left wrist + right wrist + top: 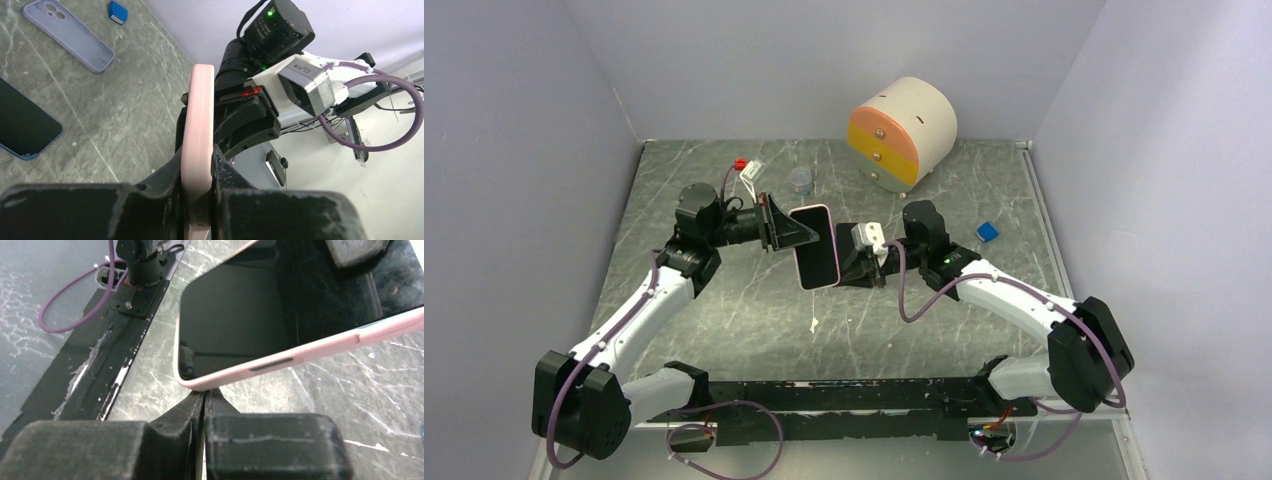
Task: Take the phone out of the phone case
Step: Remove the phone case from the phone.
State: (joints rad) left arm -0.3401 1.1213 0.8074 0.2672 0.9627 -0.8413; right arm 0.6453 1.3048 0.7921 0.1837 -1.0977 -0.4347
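A phone in a pink case (814, 245) is held up off the table, black screen (240, 325) facing the right arm. My left gripper (786, 228) is shut on its left edge; in the left wrist view the pink case (199, 115) stands edge-on, clamped in that gripper (198, 167). My right gripper (864, 262) is at the phone's right side. In the right wrist view it (204, 394) is shut, fingers together, with their tips touching the pink case's rounded corner (200, 385). Nothing shows between them.
A round cream, orange and pink drawer unit (904, 130) stands at the back. A small clear cup (801, 180), a white and red connector (749, 170) and a blue block (987, 231) lie nearby. The left wrist view shows a lavender case (70, 32) and a dark phone (22, 122) on the table.
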